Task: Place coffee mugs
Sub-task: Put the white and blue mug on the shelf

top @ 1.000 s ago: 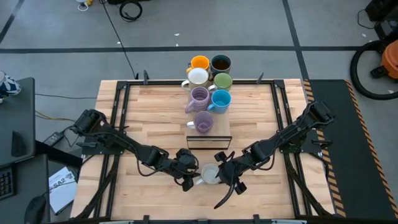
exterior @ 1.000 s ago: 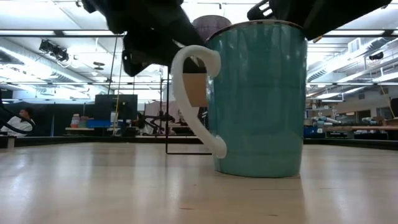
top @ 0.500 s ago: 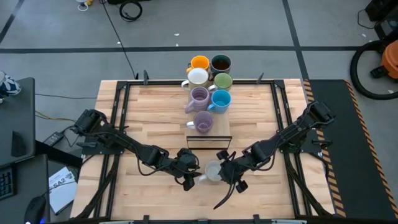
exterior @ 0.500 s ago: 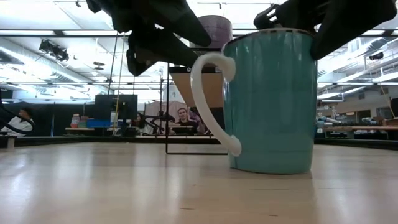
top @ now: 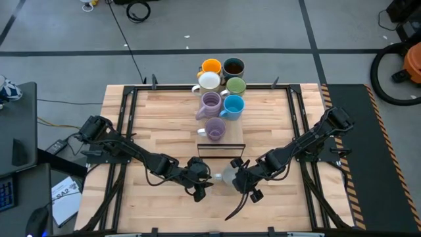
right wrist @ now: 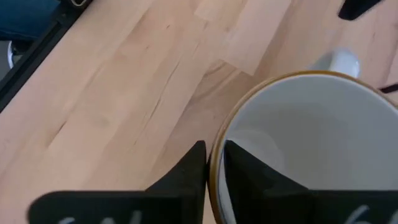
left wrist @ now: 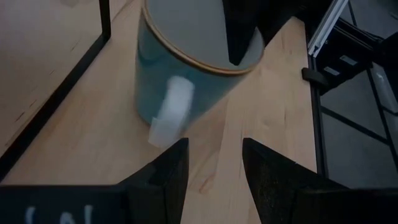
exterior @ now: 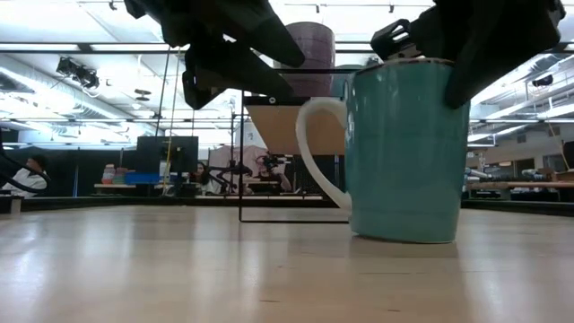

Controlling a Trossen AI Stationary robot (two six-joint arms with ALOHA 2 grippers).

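Up close, glossy ribbed teal mug, white curved handle, pale wood table

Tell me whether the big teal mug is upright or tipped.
Upright: in the low view the teal mug stands flat on the table, rim level, with the right gripper pinching its rim.

The teal mug is blurred (rim cut off) at left wrist.

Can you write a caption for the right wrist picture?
Right claw pinches the rim of the big teal mug on the wooden table.
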